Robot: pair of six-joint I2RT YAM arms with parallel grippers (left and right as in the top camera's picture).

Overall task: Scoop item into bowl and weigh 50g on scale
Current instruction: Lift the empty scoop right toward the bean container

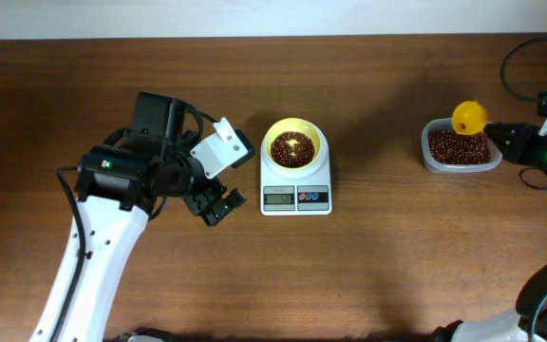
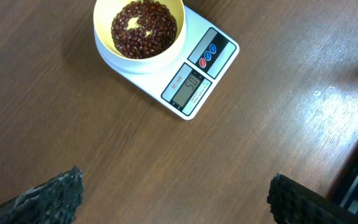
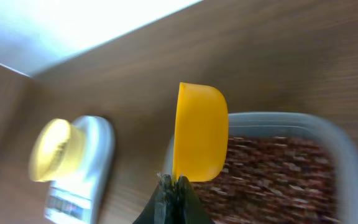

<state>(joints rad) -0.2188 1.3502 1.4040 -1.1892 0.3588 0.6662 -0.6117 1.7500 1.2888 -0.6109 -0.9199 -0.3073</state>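
Note:
The pale yellow bowl (image 1: 293, 144) holds dark reddish-brown beans (image 1: 292, 147) and sits on the white scale (image 1: 295, 185) at mid-table. In the left wrist view the bowl (image 2: 139, 28) is on the scale (image 2: 197, 78) with its display lit. My left gripper (image 1: 216, 204) is open and empty, left of the scale; its fingers (image 2: 173, 199) frame bare table. My right gripper (image 3: 175, 193) is shut on a bright yellow scoop (image 3: 199, 132), held over the clear tub (image 1: 461, 147) of beans at the far right (image 3: 272, 180).
A black cable (image 1: 525, 57) loops at the back right corner. The table's far edge meets a white wall (image 1: 254, 14).

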